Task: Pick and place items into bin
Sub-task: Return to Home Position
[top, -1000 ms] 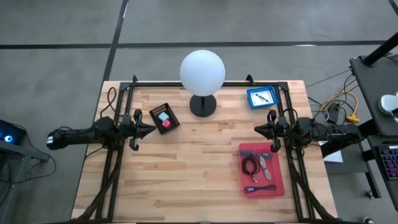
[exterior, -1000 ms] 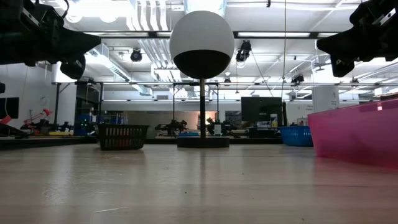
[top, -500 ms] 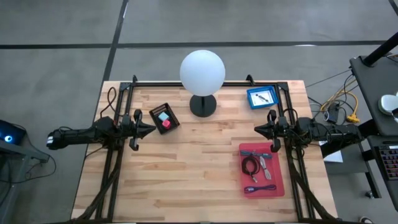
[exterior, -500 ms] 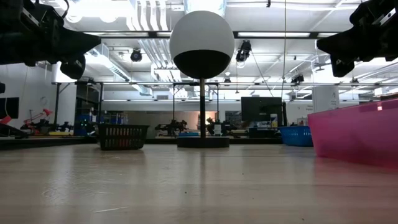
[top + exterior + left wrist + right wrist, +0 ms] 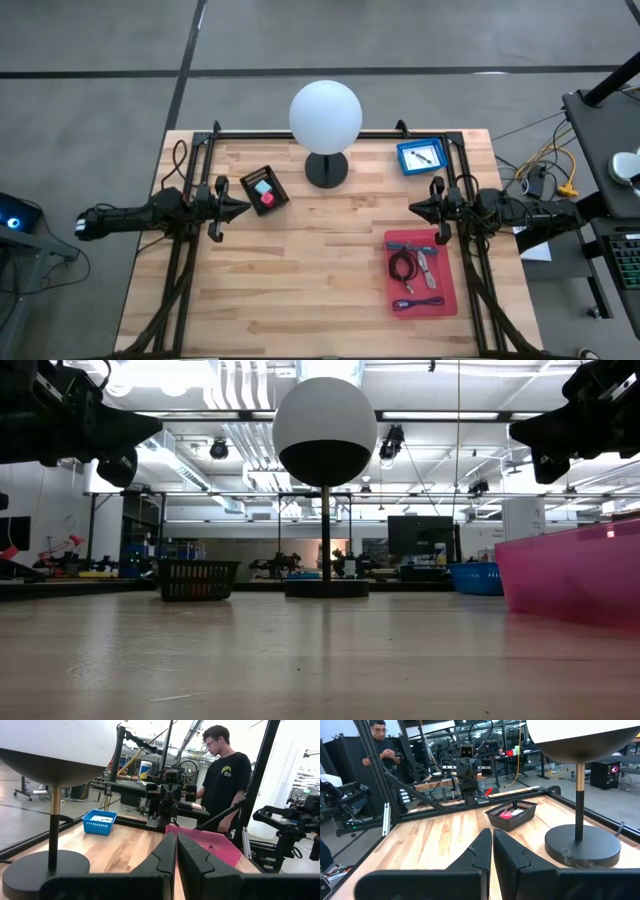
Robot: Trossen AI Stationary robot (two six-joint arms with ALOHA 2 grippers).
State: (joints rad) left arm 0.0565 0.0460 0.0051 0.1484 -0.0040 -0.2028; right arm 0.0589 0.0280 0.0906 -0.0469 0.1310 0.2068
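Observation:
Both arms hover above the table and hold nothing. My left gripper [image 5: 243,208] is shut near the table's left side, beside a black basket [image 5: 264,190] with a teal and a pink block in it. My right gripper [image 5: 414,208] is shut near the right side, above the far end of a pink tray [image 5: 446,272]. On that tray lie a dark coiled cable [image 5: 402,266], a silvery metal piece [image 5: 424,264] and a purple cord [image 5: 420,302]. A small blue bin [image 5: 421,156] at the far right holds a white card. The wrist views show each pair of fingers closed, left gripper [image 5: 176,851] and right gripper [image 5: 491,846].
A white globe lamp [image 5: 326,115] on a black base [image 5: 326,168] stands at the far middle, between the two arms. Black frame rails run along the far edge and both sides. Bare wood lies in the table's middle and near part. A person [image 5: 225,775] stands beyond the right side.

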